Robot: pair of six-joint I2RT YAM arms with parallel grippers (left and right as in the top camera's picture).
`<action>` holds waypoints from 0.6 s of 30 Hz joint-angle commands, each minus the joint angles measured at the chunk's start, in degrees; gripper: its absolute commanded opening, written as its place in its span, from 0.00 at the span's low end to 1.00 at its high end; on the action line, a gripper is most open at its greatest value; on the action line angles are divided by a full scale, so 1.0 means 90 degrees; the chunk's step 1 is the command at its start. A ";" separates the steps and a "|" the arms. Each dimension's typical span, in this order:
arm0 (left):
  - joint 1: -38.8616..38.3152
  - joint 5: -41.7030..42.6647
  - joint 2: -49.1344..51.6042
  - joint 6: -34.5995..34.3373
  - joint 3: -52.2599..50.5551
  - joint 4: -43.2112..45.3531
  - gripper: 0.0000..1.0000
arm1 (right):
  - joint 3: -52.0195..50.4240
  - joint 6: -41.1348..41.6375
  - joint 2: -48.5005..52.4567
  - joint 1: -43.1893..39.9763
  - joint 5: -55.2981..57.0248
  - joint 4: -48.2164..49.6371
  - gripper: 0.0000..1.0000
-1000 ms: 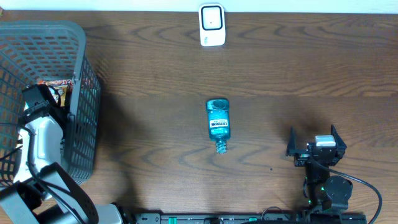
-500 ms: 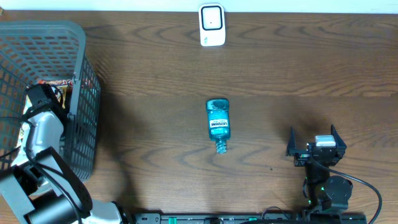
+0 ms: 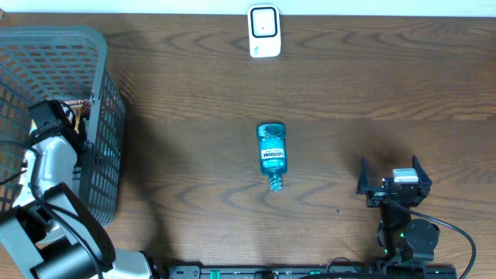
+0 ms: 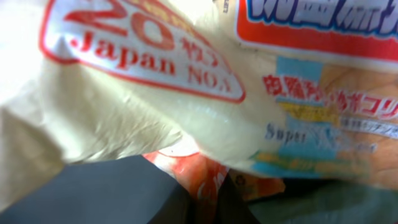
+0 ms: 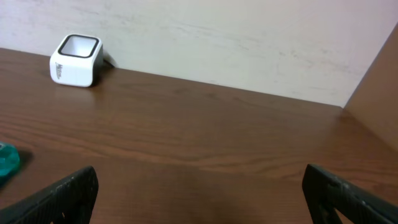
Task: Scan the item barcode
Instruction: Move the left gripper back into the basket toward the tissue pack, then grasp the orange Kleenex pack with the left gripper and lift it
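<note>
My left arm reaches into the grey mesh basket (image 3: pixel 101 54) at the left edge. In the left wrist view my left gripper (image 4: pixel 208 196) is shut on an orange-red snack packet (image 4: pixel 205 174), pinched between the dark fingers. A cream bag (image 4: pixel 143 93) with red "Japan No.1" print lies above it and fills most of that view. The white barcode scanner (image 3: pixel 263 31) stands at the table's far edge, also in the right wrist view (image 5: pixel 76 59). My right gripper (image 3: pixel 391 184) rests open near the front right, nothing between its fingers (image 5: pixel 68 193).
A teal mouthwash bottle (image 3: pixel 271 151) lies on its side mid-table, cap toward the front; its edge shows in the right wrist view (image 5: pixel 7 163). The basket wall (image 3: pixel 108 147) stands between my left arm and the table. A light wall backs the table.
The left gripper's jaws have gone from open to shut, pinching the orange-red packet. The left wrist shifted slightly inside the basket. The right arm and the bottle have not moved.
</note>
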 commanded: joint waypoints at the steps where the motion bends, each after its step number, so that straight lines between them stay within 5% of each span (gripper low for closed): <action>1: 0.0044 -0.0087 -0.0559 0.0537 -0.0141 -0.0146 0.07 | -0.0007 -0.0046 -0.0007 0.0058 0.0005 -0.0022 0.99; 18: 0.0153 -0.0027 -0.3789 0.0529 -0.0131 0.0316 0.07 | -0.0007 -0.0046 -0.0007 0.0058 0.0005 -0.0022 0.99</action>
